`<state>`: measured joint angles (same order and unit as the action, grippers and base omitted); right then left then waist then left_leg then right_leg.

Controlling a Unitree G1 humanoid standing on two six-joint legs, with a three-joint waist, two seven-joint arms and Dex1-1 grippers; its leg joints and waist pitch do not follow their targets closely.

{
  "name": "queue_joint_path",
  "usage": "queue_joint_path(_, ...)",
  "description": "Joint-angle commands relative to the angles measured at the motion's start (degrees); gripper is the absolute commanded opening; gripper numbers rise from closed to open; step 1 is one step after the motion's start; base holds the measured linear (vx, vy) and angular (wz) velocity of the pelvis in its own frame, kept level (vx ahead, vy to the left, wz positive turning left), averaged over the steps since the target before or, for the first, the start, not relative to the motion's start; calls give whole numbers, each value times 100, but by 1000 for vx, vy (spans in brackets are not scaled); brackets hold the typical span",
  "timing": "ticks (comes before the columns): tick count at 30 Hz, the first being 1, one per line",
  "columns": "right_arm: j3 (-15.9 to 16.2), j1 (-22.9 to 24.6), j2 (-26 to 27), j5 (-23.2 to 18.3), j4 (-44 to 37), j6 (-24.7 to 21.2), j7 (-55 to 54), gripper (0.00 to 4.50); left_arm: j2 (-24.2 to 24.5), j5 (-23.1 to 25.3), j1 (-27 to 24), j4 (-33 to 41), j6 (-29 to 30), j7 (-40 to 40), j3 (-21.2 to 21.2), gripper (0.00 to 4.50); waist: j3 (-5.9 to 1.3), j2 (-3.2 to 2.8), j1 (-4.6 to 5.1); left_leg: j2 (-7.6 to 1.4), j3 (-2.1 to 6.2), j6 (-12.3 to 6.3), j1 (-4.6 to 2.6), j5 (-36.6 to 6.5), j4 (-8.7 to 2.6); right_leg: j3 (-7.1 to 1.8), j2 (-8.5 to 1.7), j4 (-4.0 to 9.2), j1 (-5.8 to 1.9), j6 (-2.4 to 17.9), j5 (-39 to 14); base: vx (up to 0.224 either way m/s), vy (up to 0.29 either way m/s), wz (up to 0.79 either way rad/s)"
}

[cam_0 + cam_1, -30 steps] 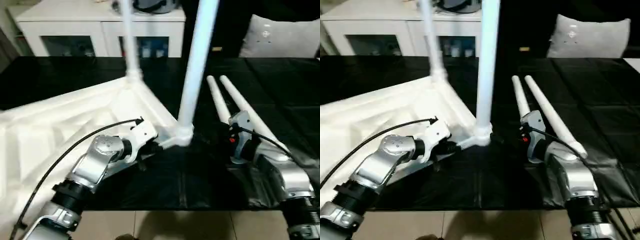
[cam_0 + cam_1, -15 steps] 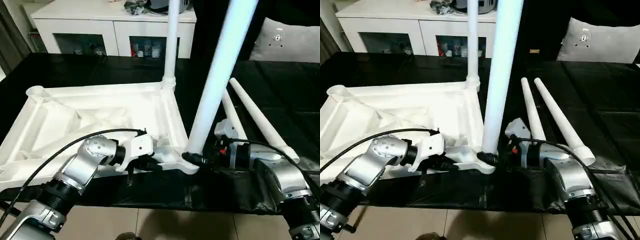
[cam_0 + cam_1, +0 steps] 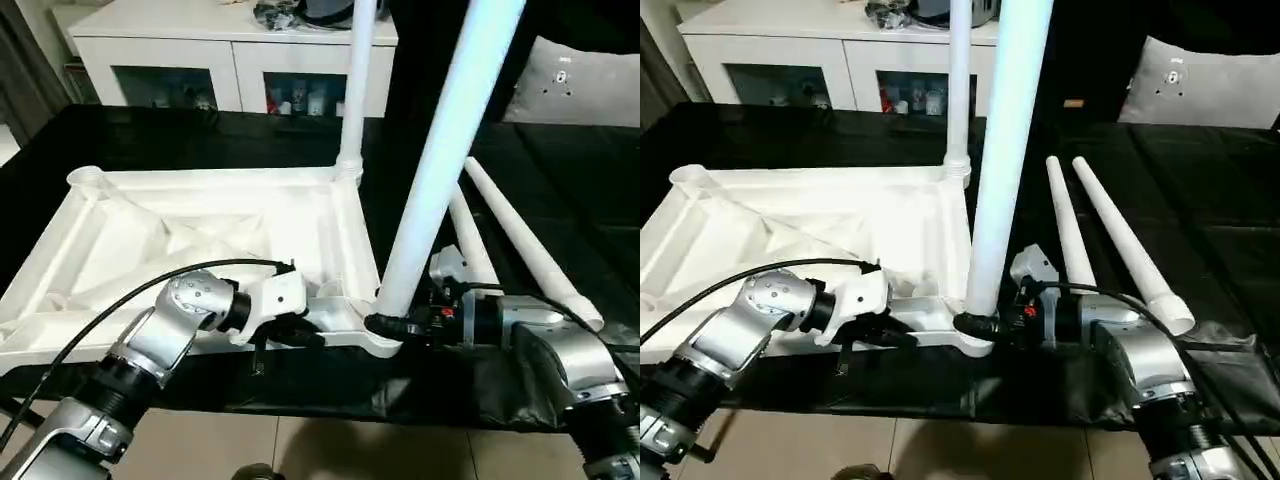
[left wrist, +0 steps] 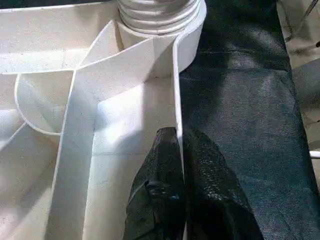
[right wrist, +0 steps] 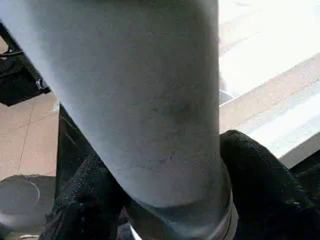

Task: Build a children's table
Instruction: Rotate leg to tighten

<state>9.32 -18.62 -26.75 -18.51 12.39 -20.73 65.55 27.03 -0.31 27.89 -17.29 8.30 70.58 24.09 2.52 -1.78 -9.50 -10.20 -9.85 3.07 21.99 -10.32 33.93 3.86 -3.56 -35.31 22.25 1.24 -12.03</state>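
The white table top (image 3: 200, 230) lies underside up on the black table, ribs showing. Two white legs stand upright in its right corner sockets: the far leg (image 3: 355, 90) and the near leg (image 3: 440, 160). Two more legs (image 3: 520, 240) lie loose on the black cover to the right. My left gripper (image 3: 305, 335) is shut on the top's thin front rim (image 4: 176, 90), one finger on each side of the wall. My right gripper (image 3: 390, 325) reaches in from the right, its fingers (image 5: 260, 190) pressed against both sides of the near leg's base (image 5: 150, 125).
A white glass-door cabinet (image 3: 200, 60) stands behind the table and a grey cushion (image 3: 590, 80) lies at the back right. An open corner socket (image 3: 85, 180) sits at the top's far left. The black cover's front edge (image 3: 330, 405) borders tiled floor.
The camera has shifted. My right gripper has moved left from beside the loose legs to the near leg's base and closed around it. The left gripper kept its hold on the rim.
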Motion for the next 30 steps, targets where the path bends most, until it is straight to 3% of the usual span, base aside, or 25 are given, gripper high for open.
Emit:
queue_joint_path(1,42,117,2,-127,-111,-167,100,259,-11,7,79,1,-3,77,85,0,-382,27,20,-354,106,-357,-112,-700,-352,-289,-528,349,-244,1166,-410,0,0,0)
queue_joint_path(7,-3,263,205,-104,-104,-319,-291,256,-201,-123,-30,133,456,-203,-59,0,-362,32,27,-362,103,-259,-127,-883,-377,-297,-540,374,-232,1172,-655,0,0,0)
queue_joint_path(8,-76,220,368,2,76,-291,-659,256,-322,-109,-35,116,612,-426,-122,0,-363,-9,7,-357,119,-234,-133,-913,-375,-291,-547,382,-230,1164,-721,0,0,0)
queue_joint_path(9,-140,172,503,95,233,-253,-969,256,-429,-94,-29,91,752,-628,-181,0,-346,4,34,-354,109,-208,-127,-983,-389,-298,-542,401,-224,1154,-804,0,0,0)
queue_joint_path(10,-229,73,703,247,477,-216,-1458,256,-611,-88,1,46,960,-944,-283,0,-304,17,91,-339,122,-58,-149,-1333,-435,-292,-560,456,-219,1097,-1383,0,0,0)
queue_joint_path(12,-311,-33,905,372,703,-207,-1932,256,-800,-63,48,4,1161,-1278,-379,0,-277,25,158,-321,147,108,-198,-1653,-462,-285,-578,535,-217,966,-2045,0,0,0)
queue_joint_path(14,-486,-236,1254,536,1086,-268,-2792,256,-1177,-20,190,-138,1548,-1930,-578,0,-268,43,238,-310,167,188,-196,-1747,-481,-280,-575,551,-228,869,-2292,0,0,0)
queue_joint_path(16,-821,-555,1678,629,1686,-302,-3983,256,-1680,94,409,-379,1846,-2779,-778,0,-261,36,325,-290,158,198,-228,-1843,-472,-297,-567,594,-188,806,-2428,0,0,0)
queue_joint_path(18,-861,-624,1770,669,1831,-153,-4193,256,-1825,159,454,-438,1867,-3037,-795,0,-261,41,342,-279,174,187,-235,-1880,-472,-283,-579,626,-192,744,-2574,0,0,0)
queue_joint_path(21,-862,-650,1890,741,1872,89,-4247,256,-1984,269,486,-460,1969,-3340,-810,0,-292,41,314,-293,156,54,-200,-1639,-470,-306,-563,616,-204,683,-2183,0,0,0)
queue_joint_path(24,-980,-634,2006,575,1762,113,-4076,326,-1993,392,494,-442,1995,-3439,-776,0,-320,7,312,-301,150,-36,-156,-1409,-471,-309,-541,546,-221,823,-1613,0,0,0)
queue_joint_path(28,-1011,-573,2000,422,1599,213,-3787,362,-1898,429,483,-418,1983,-3435,-742,0,-359,19,310,-296,142,-155,-103,-1044,-437,-297,-535,467,-277,988,-858,0,0,0)
queue_joint_path(30,-977,-507,1875,376,1492,286,-3600,374,-1780,428,479,-435,1844,-3314,-700,0,-356,18,314,-293,134,-245,-104,-945,-420,-287,-524,455,-269,1042,-616,0,0,0)
